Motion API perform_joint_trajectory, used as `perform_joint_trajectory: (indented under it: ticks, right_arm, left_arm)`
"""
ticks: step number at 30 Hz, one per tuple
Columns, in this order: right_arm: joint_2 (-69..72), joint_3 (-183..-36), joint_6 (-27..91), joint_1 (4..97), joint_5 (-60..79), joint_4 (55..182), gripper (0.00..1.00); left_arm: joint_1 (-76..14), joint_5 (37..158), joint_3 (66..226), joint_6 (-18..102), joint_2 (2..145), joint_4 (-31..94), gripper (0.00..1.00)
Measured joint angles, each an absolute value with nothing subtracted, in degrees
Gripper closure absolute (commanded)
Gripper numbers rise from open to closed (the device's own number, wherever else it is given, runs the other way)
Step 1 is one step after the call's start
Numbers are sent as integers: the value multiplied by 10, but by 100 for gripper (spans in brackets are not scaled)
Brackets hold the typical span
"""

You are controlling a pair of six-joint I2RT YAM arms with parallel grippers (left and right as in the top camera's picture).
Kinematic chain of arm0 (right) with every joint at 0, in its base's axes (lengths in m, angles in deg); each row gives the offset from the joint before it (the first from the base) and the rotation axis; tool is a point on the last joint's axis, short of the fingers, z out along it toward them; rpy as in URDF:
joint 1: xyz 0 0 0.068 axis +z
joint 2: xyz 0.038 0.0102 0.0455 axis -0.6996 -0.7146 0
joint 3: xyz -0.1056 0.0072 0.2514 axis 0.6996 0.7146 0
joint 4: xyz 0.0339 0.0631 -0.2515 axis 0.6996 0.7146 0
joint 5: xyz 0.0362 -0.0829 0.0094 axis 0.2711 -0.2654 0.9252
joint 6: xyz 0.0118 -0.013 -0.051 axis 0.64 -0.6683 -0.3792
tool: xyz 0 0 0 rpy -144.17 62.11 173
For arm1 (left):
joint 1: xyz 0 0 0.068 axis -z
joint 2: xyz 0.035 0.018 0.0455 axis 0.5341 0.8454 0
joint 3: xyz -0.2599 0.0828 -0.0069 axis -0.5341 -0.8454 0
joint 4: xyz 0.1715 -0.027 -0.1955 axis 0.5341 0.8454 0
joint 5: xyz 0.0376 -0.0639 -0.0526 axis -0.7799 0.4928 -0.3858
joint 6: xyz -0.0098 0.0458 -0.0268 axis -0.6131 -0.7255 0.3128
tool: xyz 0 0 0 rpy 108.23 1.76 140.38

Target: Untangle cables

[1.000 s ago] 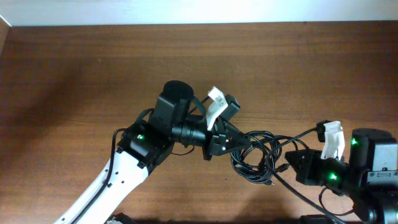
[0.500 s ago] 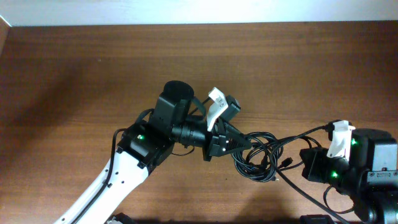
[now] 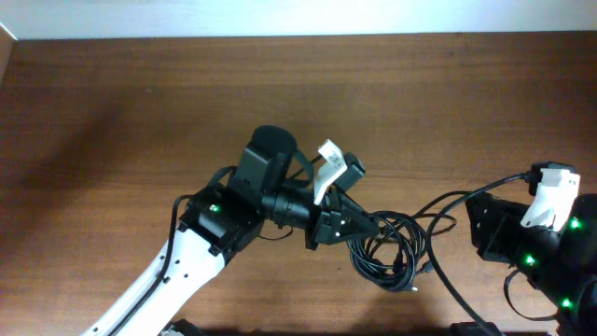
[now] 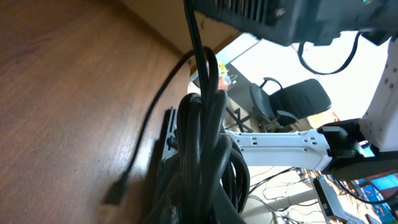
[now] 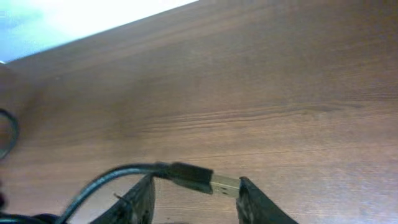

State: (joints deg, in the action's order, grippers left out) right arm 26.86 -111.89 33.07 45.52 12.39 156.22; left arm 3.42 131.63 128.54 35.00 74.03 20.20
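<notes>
Logging overhead first. You have the cables [image 3: 387,250] as one loose black tangle over the table [image 3: 140,112], right of centre, between the two arms. Your left gripper [image 3: 359,227] reaches in from the left and meets the cables at their upper left edge. One cord [image 3: 448,199] arcs out of them toward the right arm and ends by your right gripper's fingers. Your right gripper [image 3: 478,227] sits near the right edge, apart from the tangle and pointing toward it.

Left wrist. Several black strands run bunched together up the middle of the view, very close to the lens (blurred, so you cannot count them). The bunch hides the fingers; they are closed tight, clamped on the cables. One thinner strand drops away to the left and finishes in a small loose end [image 4: 114,197] low against the wood; on it or just above it, you cannot tell.

Right wrist. Your fingers [image 5: 255,202] stand apart at the bottom edge. A plug [image 5: 199,177] with a metal tip lies crosswise in the gap, its cord trailing left past the left finger. The tip is just beside the right finger; touching or not, you cannot tell.
</notes>
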Motion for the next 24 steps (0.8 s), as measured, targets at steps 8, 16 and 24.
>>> perform_joint_trajectory:
  ticks: [8,16,24]
  right_arm:
    - [269,-1123,330,455,188,1614,52]
    - [269,-1123,305,455,257,1671,52]
    - [269,-1123,235,455,326,1685,52]
  left_arm:
    - [37,1306,1285,350,740,202,100]
    - [37,1259,1285,350,740,202,100]
    - [37,1227,1285,367,740,181,100]
